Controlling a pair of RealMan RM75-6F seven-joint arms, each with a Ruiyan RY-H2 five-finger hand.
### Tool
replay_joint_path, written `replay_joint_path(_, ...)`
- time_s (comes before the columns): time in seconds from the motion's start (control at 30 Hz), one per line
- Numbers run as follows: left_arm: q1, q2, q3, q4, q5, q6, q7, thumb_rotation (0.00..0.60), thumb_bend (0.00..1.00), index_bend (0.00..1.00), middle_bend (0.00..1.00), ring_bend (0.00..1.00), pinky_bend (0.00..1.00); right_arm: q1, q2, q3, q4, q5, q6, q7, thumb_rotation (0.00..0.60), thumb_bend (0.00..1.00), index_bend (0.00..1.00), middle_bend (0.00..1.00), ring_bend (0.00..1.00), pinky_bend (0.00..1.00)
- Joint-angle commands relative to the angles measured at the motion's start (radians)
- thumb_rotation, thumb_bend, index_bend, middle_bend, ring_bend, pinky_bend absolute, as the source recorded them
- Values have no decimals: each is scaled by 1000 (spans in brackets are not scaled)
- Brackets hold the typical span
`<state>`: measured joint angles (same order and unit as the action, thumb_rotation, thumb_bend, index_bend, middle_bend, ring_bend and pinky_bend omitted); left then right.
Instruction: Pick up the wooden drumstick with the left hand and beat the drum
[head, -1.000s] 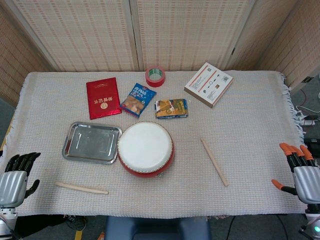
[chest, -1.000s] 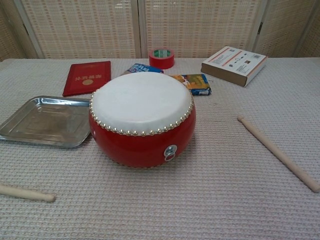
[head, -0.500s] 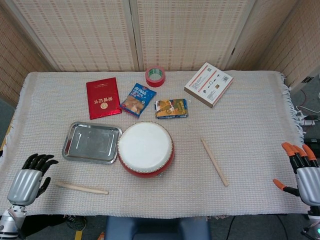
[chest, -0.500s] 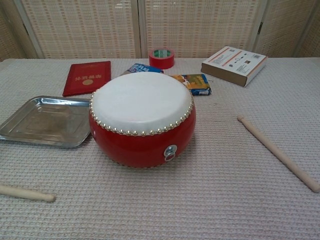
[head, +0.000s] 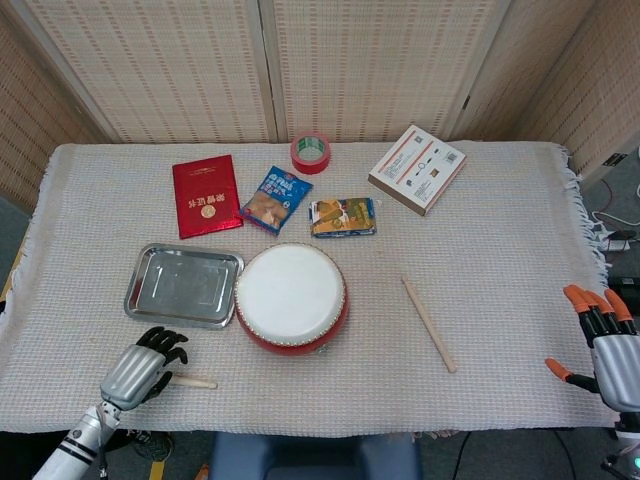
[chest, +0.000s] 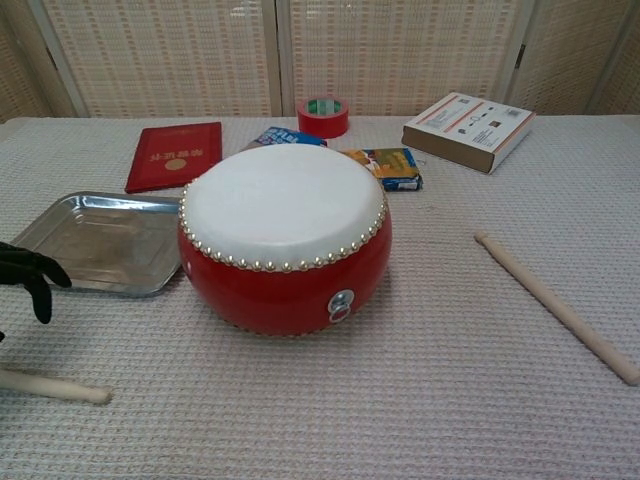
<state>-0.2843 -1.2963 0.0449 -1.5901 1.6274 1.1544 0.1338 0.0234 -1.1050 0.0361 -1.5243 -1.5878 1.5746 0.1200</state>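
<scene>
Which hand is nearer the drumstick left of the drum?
Left. The left hand hovers over that drumstick; the right hand sits at the table's far right edge.

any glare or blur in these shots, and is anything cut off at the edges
Head view: even, soft light, faint shine on the metal tray, all sharp. Chest view: the left hand is cropped at the left edge, as is the drumstick below it; the drum is crisp.

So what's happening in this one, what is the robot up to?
The left robot hand is over the near-left drumstick, above its handle end, fingers apart and not gripping yet. The red drum sits untouched mid-table beside a metal tray. A second drumstick lies to the drum's right. The right robot hand waits open at the table's right edge.
</scene>
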Motion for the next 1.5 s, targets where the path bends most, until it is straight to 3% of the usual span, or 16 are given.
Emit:
replay_joint_path(0.03, -10, -31, 7, 3, -28, -26, 38, 600, 376, 437, 204, 150, 126, -1, 0, 0, -1, 1, 0, 0, 600, 37, 0, 77, 0, 0)
replay_joint_path(0.33, 10, -101, 25, 25, -69, -16, 123, 600, 299, 438, 200, 142, 118, -1, -1, -1, 2, 0, -1, 5, 600, 37, 0, 77, 0, 0)
replay_joint_path(0.8, 33, -197, 30, 106, -80, 32, 177, 600, 284, 472, 208, 131, 116, 8, -1, 2, 10, -7, -5, 20, 600, 37, 0, 77, 0, 0)
replay_joint_path(1.5, 25, -218, 27, 139, -116, 21, 151, 600, 323, 517, 219, 132, 117, 15, 4, -2, 7, -7, -18, 25, 600, 36, 0, 77, 0, 0)
